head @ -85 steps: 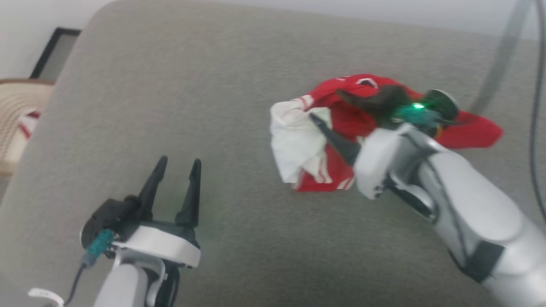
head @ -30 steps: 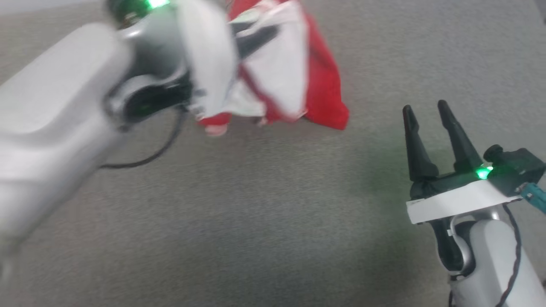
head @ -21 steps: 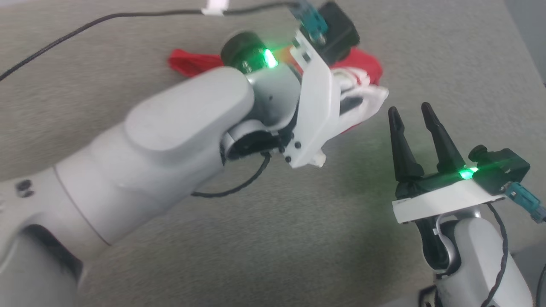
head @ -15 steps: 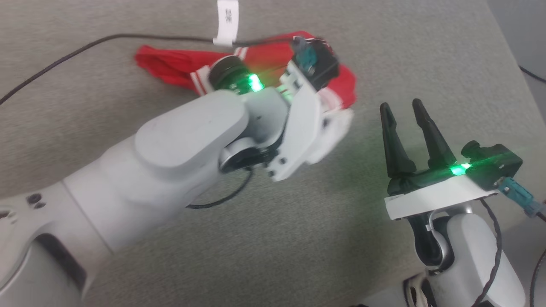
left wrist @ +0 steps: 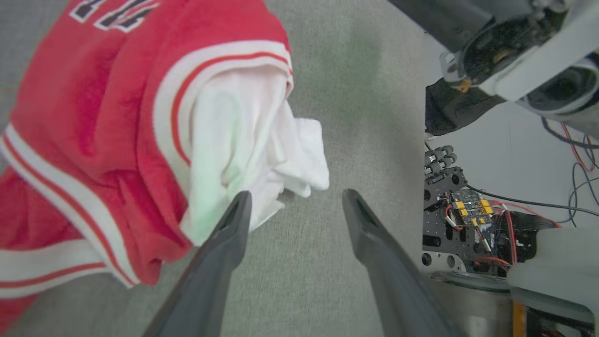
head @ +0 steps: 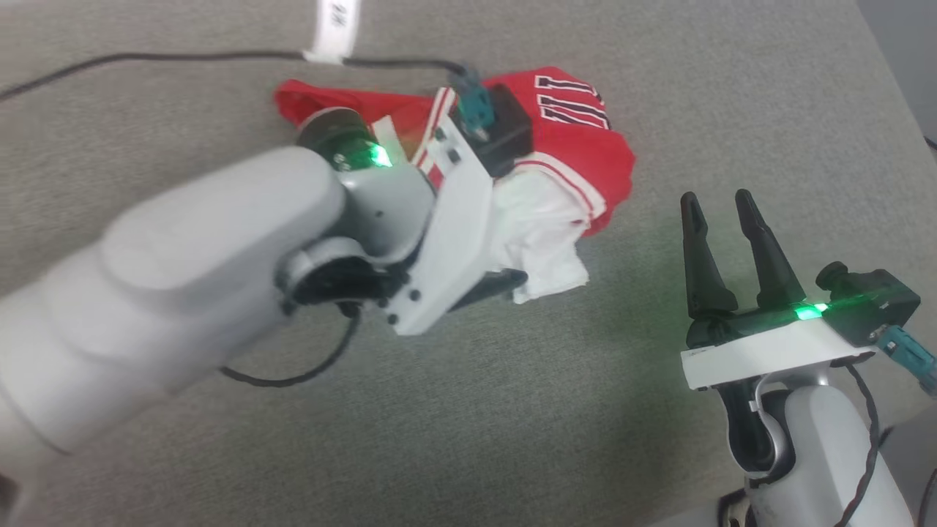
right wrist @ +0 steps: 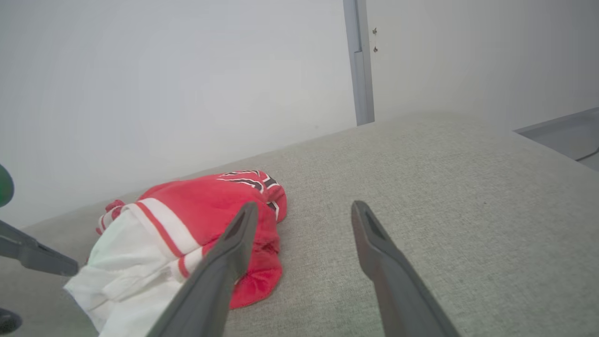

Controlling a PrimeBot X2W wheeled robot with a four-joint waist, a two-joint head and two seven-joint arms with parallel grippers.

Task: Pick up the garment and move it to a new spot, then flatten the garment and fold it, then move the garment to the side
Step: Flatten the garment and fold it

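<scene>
The garment point(head: 578, 146), a red jersey with white sleeves and dark outlined numbers, lies crumpled on the grey padded surface point(head: 468, 439). My left arm reaches in from the lower left, and one dark finger point(head: 505, 279) shows just below the white sleeve. In the left wrist view the left gripper point(left wrist: 295, 196) is open, with bare surface between its fingers and the garment point(left wrist: 117, 117) bunched against its left finger. The right gripper point(head: 716, 197) stands open to the right of the garment, holding nothing. It point(right wrist: 304, 206) looks past the garment point(right wrist: 196, 220).
A black cable point(head: 183, 58) with a white tag point(head: 333, 29) runs across the surface behind the garment. The surface ends at the right edge point(head: 897, 95). The robot's base with exposed electronics point(left wrist: 468, 210) stands beyond the near edge. A wall and door frame point(right wrist: 358, 61) are behind.
The left gripper was shut on the garment and carrying it; it has opened and the garment now lies loose on the surface. The head camera has shifted. The right gripper stays open.
</scene>
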